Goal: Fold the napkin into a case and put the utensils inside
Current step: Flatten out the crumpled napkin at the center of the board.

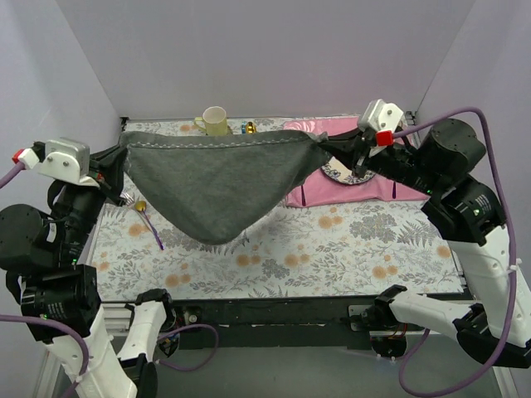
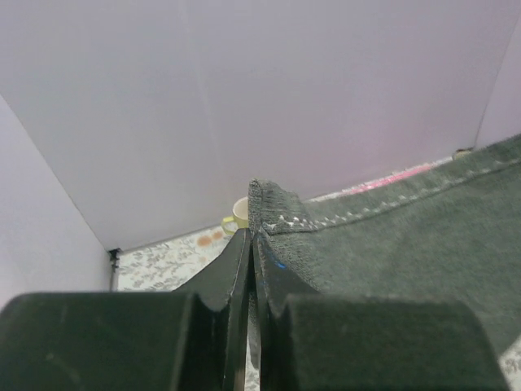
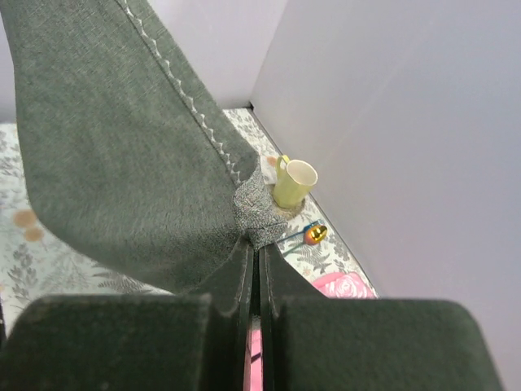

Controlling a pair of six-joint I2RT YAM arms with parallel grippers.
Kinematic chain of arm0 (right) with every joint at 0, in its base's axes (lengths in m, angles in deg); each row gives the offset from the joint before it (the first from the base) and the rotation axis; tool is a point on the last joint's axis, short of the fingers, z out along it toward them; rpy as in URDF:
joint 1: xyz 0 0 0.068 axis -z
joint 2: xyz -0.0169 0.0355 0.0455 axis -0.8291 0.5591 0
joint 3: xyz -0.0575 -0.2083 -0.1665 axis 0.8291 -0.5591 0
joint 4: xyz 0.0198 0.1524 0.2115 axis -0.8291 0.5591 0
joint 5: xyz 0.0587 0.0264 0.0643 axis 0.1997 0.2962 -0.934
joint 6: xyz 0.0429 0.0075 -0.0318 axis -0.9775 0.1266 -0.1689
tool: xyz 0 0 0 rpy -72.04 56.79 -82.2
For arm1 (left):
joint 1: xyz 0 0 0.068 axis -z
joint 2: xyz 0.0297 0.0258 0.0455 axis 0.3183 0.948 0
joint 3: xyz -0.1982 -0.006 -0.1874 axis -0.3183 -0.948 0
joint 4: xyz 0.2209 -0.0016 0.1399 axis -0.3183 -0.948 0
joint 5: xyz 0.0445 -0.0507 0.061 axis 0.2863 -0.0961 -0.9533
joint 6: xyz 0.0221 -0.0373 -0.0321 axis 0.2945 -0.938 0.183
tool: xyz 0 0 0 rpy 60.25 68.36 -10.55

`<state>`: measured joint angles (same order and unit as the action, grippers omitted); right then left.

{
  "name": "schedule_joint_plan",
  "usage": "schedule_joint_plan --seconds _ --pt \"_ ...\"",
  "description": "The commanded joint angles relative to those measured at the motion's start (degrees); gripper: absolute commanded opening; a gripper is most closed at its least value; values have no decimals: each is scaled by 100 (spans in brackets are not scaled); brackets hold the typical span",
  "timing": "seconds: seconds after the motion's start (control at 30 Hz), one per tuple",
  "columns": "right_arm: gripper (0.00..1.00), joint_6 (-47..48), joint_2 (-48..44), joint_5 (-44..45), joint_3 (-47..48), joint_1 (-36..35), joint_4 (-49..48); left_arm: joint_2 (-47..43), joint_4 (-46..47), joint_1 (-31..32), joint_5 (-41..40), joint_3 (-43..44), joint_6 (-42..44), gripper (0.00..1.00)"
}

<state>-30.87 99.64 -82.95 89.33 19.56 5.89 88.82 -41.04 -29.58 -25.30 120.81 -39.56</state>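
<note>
Grey cloth: the napkin (image 1: 217, 186) hangs in the air above the desk (image 1: 332, 249), stretched along its stitched top edge between the two arms; its lower part sags to a rounded point over the floral cover
Left pincer: the left pincer (image 1: 119, 159) is clamped on the napkin's top left corner; in the left wrist view the fingers (image 2: 232, 261) are pressed together, with the stitched corner standing up out of them
Right pincer: the right pincer (image 1: 330, 149) is clamped on the top right corner; in the right wrist view its fingers (image 3: 236, 269) are together and the cloth bunches at their tips
Spoon: a spoon (image 1: 148, 219) with a gold bowl and a purple handle lies on the desk near the left arm, below the napkin's left half and apart from it
Cup: a yellow cup (image 1: 215, 121) stands upright at the far edge
Blue-handled spoon: this one (image 3: 312, 235) has a gold bowl and lies just beside the cup
Pink mat: the placemat (image 1: 357, 191) lies flat at the far right, under the right arm, with a patterned plate (image 1: 340, 172) on it
</note>
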Motion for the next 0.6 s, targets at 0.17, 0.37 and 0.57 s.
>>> schedule_joint_plan --seconds 0.17,0.37,0.57 --pt "1 -525 598 814 674 -56 284 1010 -129 -14 -1501 137 279 0" --pt "1 -77 1232 1941 -185 23 -918 1678 810 -14 -1650 -1041 148 0" --pt "1 -50 1952 1317 -1206 559 -2369 2142 2806 -14 -1255 -2534 42 0"
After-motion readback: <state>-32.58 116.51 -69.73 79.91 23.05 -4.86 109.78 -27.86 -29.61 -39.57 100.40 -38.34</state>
